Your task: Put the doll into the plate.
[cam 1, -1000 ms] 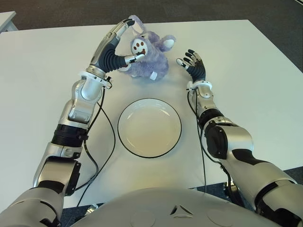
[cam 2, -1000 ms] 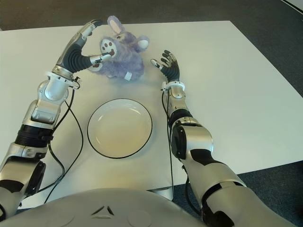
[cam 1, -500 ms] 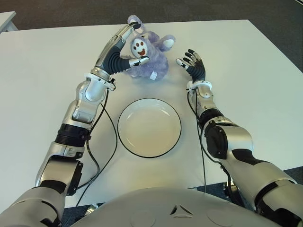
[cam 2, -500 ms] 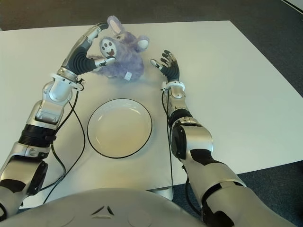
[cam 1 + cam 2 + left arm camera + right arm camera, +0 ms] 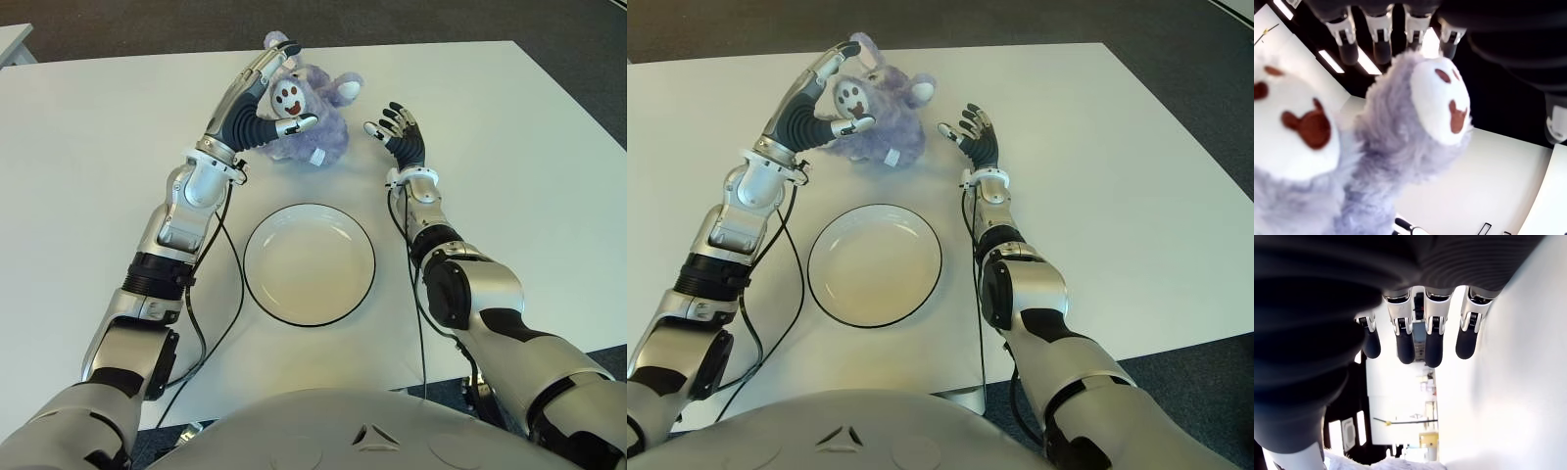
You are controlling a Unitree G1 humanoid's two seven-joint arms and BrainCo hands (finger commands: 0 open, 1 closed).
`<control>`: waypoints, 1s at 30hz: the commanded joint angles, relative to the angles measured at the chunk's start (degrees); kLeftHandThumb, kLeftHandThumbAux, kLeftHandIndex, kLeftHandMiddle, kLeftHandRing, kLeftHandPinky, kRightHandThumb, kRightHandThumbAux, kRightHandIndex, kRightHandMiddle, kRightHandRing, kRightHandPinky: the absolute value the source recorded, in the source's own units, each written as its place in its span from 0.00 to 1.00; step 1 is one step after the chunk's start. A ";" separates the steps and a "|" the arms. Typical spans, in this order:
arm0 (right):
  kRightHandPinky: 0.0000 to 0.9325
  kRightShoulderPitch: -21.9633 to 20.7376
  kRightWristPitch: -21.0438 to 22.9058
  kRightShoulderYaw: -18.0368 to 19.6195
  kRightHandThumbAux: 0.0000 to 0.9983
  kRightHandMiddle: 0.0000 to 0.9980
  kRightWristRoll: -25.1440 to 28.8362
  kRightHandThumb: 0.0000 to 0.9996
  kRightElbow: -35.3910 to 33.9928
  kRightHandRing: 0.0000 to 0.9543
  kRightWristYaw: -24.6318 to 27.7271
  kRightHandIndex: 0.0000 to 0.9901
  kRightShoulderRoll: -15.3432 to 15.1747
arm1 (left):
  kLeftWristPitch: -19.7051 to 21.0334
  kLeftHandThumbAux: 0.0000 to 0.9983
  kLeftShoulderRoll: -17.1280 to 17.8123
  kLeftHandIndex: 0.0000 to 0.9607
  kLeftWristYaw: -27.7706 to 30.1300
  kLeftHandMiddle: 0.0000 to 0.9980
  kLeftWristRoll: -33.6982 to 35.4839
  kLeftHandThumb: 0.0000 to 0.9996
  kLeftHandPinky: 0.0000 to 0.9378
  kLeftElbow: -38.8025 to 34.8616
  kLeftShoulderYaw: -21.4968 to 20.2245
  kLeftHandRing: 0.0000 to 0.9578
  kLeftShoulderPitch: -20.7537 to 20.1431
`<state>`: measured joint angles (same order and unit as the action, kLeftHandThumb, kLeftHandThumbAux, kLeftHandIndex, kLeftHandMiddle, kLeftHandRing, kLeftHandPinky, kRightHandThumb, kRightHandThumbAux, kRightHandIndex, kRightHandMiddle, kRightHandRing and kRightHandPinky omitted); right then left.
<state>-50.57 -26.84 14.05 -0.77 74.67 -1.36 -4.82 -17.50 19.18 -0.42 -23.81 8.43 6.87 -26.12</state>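
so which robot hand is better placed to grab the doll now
Probably the left. The left robot hand is already spread over the purple doll, thumb by its foot, fingers above its head. The right robot hand is open beside the doll, apart from it. The plate sits empty nearer the robot.

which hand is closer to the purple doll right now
Left. The left hand is right at the doll, fingers spread around its left side but not closed on it. The right hand is open, apart from the doll and to the right of it.
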 commanded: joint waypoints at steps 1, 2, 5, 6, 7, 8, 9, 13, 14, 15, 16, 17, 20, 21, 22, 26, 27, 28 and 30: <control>0.16 1.70 1.99 -0.14 0.77 0.15 -0.14 0.02 1.71 0.15 -0.32 0.12 0.55 | -0.40 0.35 -0.49 0.00 -1.26 0.06 -1.53 0.09 0.00 2.30 0.94 0.03 -0.68; 0.16 1.71 1.98 -0.17 0.77 0.15 -0.17 0.01 1.72 0.15 -0.33 0.12 0.55 | -0.53 0.35 -0.46 0.00 -1.45 0.06 -1.64 0.09 0.00 2.71 1.06 0.04 -0.89; 0.15 1.71 2.01 -0.19 0.78 0.14 -0.17 0.01 1.73 0.14 -0.28 0.13 0.52 | -0.86 0.35 -0.67 0.00 -2.24 0.07 -2.27 0.09 0.00 4.22 1.47 0.04 -1.70; 0.15 1.71 2.01 -0.19 0.78 0.14 -0.16 0.01 1.73 0.14 -0.24 0.13 0.49 | -0.95 0.35 -0.77 0.00 -2.55 0.07 -2.52 0.09 0.00 4.68 1.60 0.05 -1.97; 0.15 1.71 2.01 -0.19 0.78 0.14 -0.16 0.01 1.74 0.14 -0.21 0.13 0.48 | -1.04 0.35 -0.82 0.00 -2.78 0.07 -2.67 0.09 0.00 5.00 1.69 0.05 -2.14; 0.15 1.71 1.99 -0.18 0.78 0.14 -0.15 0.01 1.74 0.14 -0.18 0.13 0.45 | -1.05 0.35 -0.92 0.00 -3.23 0.07 -3.06 0.09 0.00 5.49 1.83 0.05 -2.43; 0.15 1.71 1.98 -0.18 0.78 0.14 -0.14 0.01 1.74 0.14 -0.15 0.13 0.42 | -1.08 0.35 -0.99 0.00 -3.59 0.07 -3.35 0.09 0.00 5.87 1.94 0.04 -2.66; 0.16 1.71 1.91 -0.16 0.77 0.14 -0.13 0.00 1.74 0.14 -0.15 0.13 0.39 | -0.93 0.35 -1.22 0.00 -5.02 0.07 -4.55 0.09 0.00 7.11 2.40 0.05 -3.48; 0.16 1.73 1.87 -0.15 0.77 0.14 -0.12 0.00 1.74 0.14 -0.13 0.13 0.37 | -0.57 0.35 -1.33 0.00 -5.51 0.07 -5.07 0.09 0.00 7.51 2.59 0.05 -3.80; 0.16 1.74 1.84 -0.14 0.76 0.14 -0.11 0.01 1.74 0.14 -0.12 0.13 0.36 | -0.32 0.35 -1.41 0.00 -5.87 0.07 -5.45 0.10 0.00 7.81 2.72 0.05 -4.03; 0.16 1.77 1.79 -0.12 0.76 0.14 -0.09 0.01 1.73 0.14 -0.09 0.13 0.35 | 0.13 0.35 -1.50 0.00 -6.44 0.07 -6.09 0.11 0.00 8.24 2.92 0.05 -4.36; 0.16 1.78 1.75 -0.10 0.76 0.14 -0.08 0.01 1.73 0.14 -0.08 0.13 0.34 | 0.42 0.35 -1.55 0.00 -6.86 0.07 -6.53 0.11 0.00 8.56 3.06 0.05 -4.59; 0.16 1.80 1.67 -0.05 0.75 0.14 -0.02 0.01 1.72 0.14 -0.07 0.13 0.33 | 0.77 0.35 -1.61 0.00 -8.06 0.07 -7.42 0.12 0.00 9.64 3.50 0.05 -5.26; 0.16 1.80 1.66 -0.03 0.75 0.14 -0.01 0.02 1.72 0.14 -0.07 0.13 0.33 | 0.81 0.34 -1.62 0.00 -8.35 0.07 -7.59 0.13 0.00 9.91 3.61 0.05 -5.42; 0.16 1.81 1.67 -0.01 0.75 0.14 0.01 0.02 1.72 0.14 -0.06 0.13 0.32 | 0.89 0.34 -1.67 0.00 -8.80 0.07 -7.90 0.13 0.00 10.37 3.77 0.05 -5.72; 0.16 1.81 1.74 0.04 0.75 0.14 0.05 0.02 1.72 0.14 -0.08 0.13 0.33 | 0.99 0.32 -1.84 0.00 -10.16 0.08 -8.67 0.16 0.00 11.69 4.10 0.06 -6.48; 0.16 1.80 1.76 0.04 0.74 0.14 0.05 0.02 1.72 0.14 -0.10 0.13 0.34 | 0.99 0.31 -1.88 0.00 -10.47 0.08 -8.80 0.17 0.00 11.98 4.16 0.07 -6.64; 0.16 1.80 1.79 0.05 0.74 0.14 0.05 0.02 1.72 0.14 -0.12 0.13 0.33 | 0.99 0.31 -1.97 0.00 -10.83 0.09 -8.94 0.17 0.00 12.32 4.22 0.07 -6.83; 0.16 1.80 1.80 0.03 0.74 0.15 0.02 0.02 1.72 0.14 -0.14 0.13 0.30 | 1.13 0.31 -2.20 0.00 -11.40 0.09 -9.23 0.18 0.00 12.79 4.35 0.07 -7.18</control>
<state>-50.60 -26.85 14.04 -0.76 74.68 -1.34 -4.93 -17.16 17.30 -10.57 -31.66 19.48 10.41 -32.87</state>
